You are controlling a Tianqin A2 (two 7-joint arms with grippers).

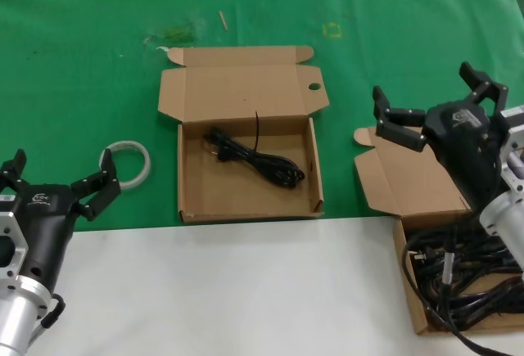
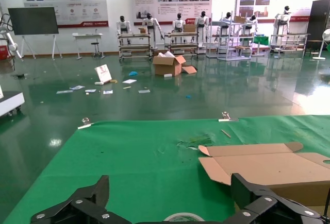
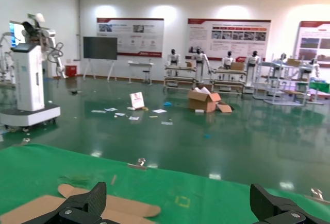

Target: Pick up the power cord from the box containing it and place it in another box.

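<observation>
Your right hand point(image 1: 435, 109) and arm hide part of the plain-lidded box point(image 1: 409, 188); its cable tangle point(image 1: 458, 286) runs off the head view's edge, so you can't single out any cord

A bright green cloth point(image 1: 90, 86) covers the far part of the worktop, meeting a plain white table surface point(image 1: 246, 290) nearer the robot. On the green sits a plain brown shallow cardboard box with a round hole in its lid point(image 1: 246, 200), holding a thin black bundled power cord point(image 1: 258, 158). A second brown cardboard box with a plain lid point(image 1: 409, 188) holds a tangle of black cables point(image 1: 467, 278). A white tape ring point(image 1: 127, 162) lies on the green. Both the left gripper point(image 1: 57, 184) and right gripper point(image 1: 438, 98) are black with silver-grey wrists.
</observation>
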